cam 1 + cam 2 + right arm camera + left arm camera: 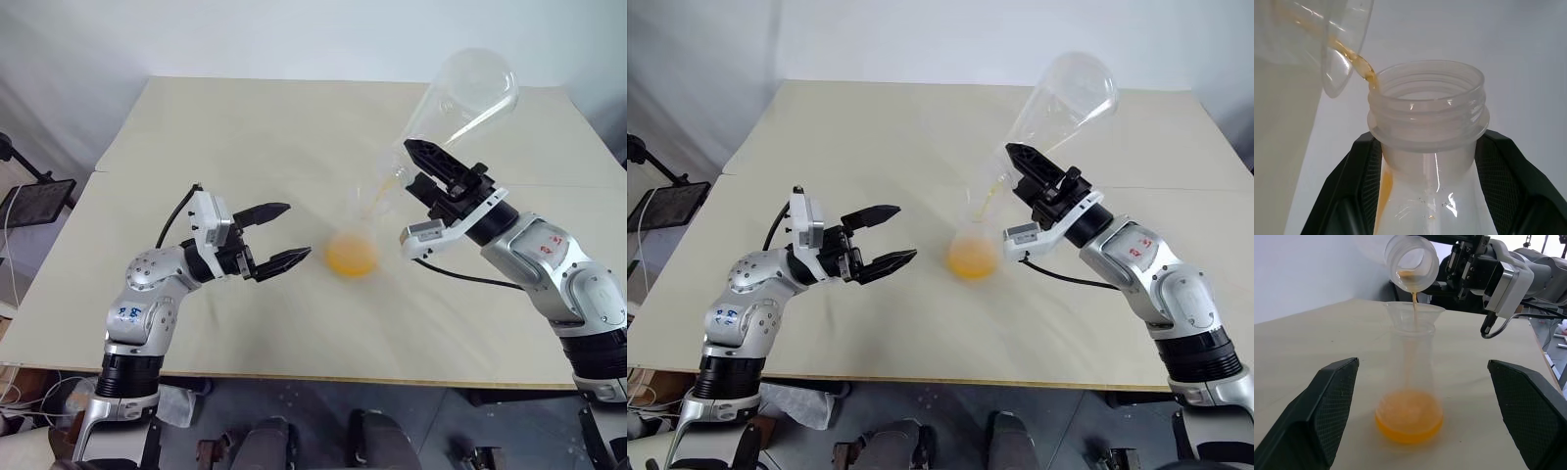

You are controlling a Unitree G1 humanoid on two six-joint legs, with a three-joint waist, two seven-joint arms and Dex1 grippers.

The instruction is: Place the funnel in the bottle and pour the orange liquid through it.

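The bottle (1410, 377) stands upright on the table, mid-way between my two arms, with the clear funnel (1414, 316) seated in its neck. Orange liquid (351, 257) pools in its base. My right gripper (419, 164) is shut on the neck of a larger clear flask (460, 98), which is tipped mouth-down over the funnel. A thin orange stream (1414, 298) runs from the flask's lip into the funnel. My left gripper (297, 231) stands open just left of the bottle, clear of it, with nothing between its fingers (1322, 406).
The beige table (245, 127) reaches to a pale wall at the back; its front edge runs just below both arms. A black stand (37, 201) sits off the table's left side.
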